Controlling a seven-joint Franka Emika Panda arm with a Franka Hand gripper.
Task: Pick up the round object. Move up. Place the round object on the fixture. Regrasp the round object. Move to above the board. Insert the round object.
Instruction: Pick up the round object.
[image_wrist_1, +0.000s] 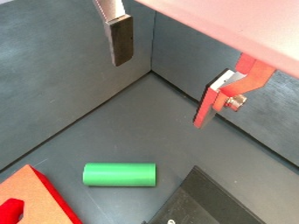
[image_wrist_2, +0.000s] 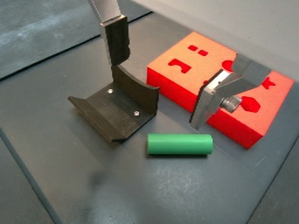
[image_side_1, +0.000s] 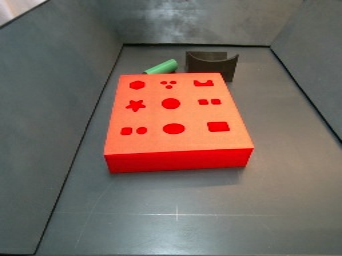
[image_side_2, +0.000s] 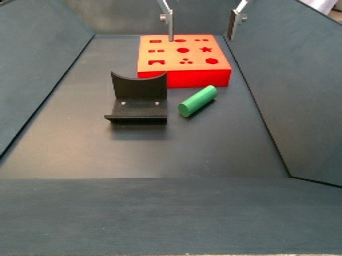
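Note:
The round object is a green peg lying on its side on the dark floor (image_side_2: 199, 100), between the fixture (image_side_2: 138, 98) and the red board (image_side_2: 185, 58). It shows in both wrist views (image_wrist_1: 119, 175) (image_wrist_2: 179, 144) and behind the board in a side view (image_side_1: 163, 67). My gripper (image_side_2: 203, 20) hangs high above the board's near edge and the peg, open and empty. Its fingers (image_wrist_2: 115, 39) stand wide apart in both wrist views (image_wrist_1: 121, 39), with the peg well below them. The gripper (image_wrist_2: 160, 87) touches nothing.
The fixture (image_wrist_2: 117, 109) stands upright next to the peg, its curved notch on top (image_side_1: 211, 63). The board (image_side_1: 174, 120) has several shaped holes (image_wrist_2: 222, 87). Grey walls (image_wrist_1: 70, 79) enclose the floor on all sides.

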